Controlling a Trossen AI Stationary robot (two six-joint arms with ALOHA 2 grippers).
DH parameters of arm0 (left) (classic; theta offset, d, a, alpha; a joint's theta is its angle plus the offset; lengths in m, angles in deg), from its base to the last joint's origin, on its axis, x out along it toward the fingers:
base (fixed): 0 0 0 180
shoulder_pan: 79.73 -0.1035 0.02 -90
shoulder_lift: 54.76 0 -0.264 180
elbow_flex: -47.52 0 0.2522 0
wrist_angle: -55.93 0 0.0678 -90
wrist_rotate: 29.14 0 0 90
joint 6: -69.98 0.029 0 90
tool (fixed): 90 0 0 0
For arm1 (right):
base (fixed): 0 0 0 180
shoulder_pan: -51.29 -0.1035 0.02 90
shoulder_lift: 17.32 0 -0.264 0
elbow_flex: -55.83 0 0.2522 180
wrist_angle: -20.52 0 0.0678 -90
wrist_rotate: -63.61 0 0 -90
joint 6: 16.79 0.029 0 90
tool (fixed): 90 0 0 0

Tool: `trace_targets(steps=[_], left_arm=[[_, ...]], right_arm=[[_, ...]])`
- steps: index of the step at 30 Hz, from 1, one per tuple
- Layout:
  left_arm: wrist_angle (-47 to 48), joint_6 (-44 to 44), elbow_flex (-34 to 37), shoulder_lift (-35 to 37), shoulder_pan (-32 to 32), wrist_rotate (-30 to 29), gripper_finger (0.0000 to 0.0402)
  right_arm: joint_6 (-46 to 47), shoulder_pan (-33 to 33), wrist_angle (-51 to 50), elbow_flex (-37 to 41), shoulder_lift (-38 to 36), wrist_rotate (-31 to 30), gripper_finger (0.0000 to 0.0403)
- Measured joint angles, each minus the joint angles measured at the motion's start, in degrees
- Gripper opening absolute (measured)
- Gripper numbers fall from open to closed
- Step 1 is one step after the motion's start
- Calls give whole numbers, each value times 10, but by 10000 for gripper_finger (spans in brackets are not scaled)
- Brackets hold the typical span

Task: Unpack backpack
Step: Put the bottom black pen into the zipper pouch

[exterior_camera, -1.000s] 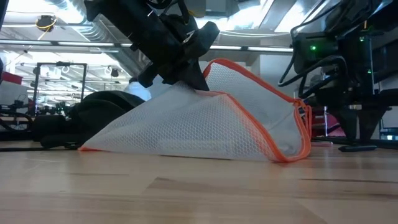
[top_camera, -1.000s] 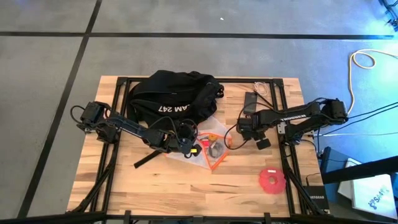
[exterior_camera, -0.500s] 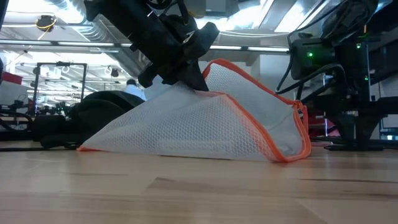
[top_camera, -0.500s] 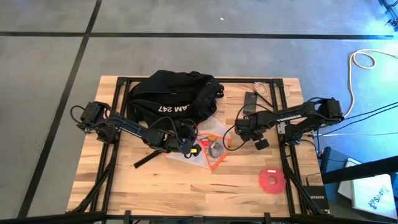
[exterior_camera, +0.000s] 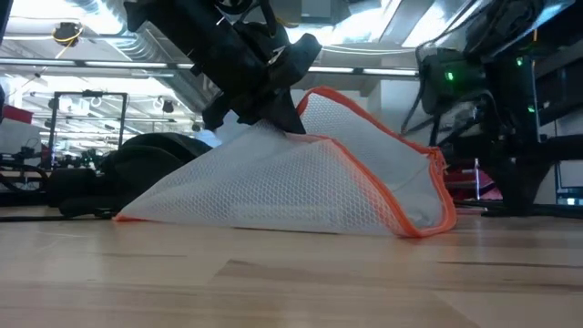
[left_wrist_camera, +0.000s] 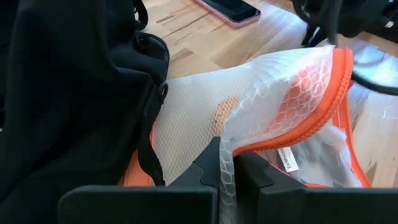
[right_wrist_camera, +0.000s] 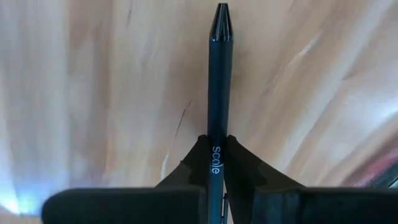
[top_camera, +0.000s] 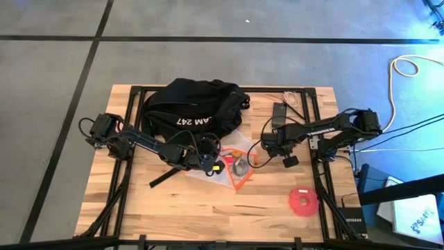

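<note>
Shifted slightly leftward at frame centre-right, right gripper (right_wrist_camera: 215, 163) clamped on slim dark pen (right_wrist_camera: 218, 81), left gripper (left_wrist_camera: 227, 175) pinching white orange-trimmed mesh pouch (left_wrist_camera: 273, 106) beside large black fabric backpack (top_camera: 191, 104) at upper centre.

— Anything you can actually read from here?
— White lettering "AM 247" on the black backpack (top_camera: 194, 107) at the far side of the worktop.
— And that pen (right_wrist_camera: 219, 93)?
— "scale" in small white letters along its dark barrel. The tag inside the mesh pouch (left_wrist_camera: 280, 109) is too small to read.
</note>
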Motion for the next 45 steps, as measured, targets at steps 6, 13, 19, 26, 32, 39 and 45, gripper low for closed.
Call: trace_targets(steps=[6, 13, 19, 26, 32, 39, 45], left_arm=[[0, 0, 0, 0, 0, 0, 0], [0, -1, 0, 0, 0, 0, 0], [0, -2, 0, 0, 0, 0, 0], [-1, -2, 0, 0, 0, 0, 0], [0, -2, 0, 0, 1, 0, 0], [-1, -1, 0, 0, -2, 0, 0], [-1, -3, 0, 0, -1, 0, 0]], right_arm=[[112, -51, -34, -69, -6, 37, 3], [361, -128, -32, -123, -7, 80, 1], [496, -198, 37, -127, -7, 78, 1], [508, -268, 248, -121, -8, -51, 3], [470, -277, 273, -120, -8, -121, 2], [468, -283, 242, -120, -3, -49, 1], [469, -299, 196, -120, 57, -30, 0]])
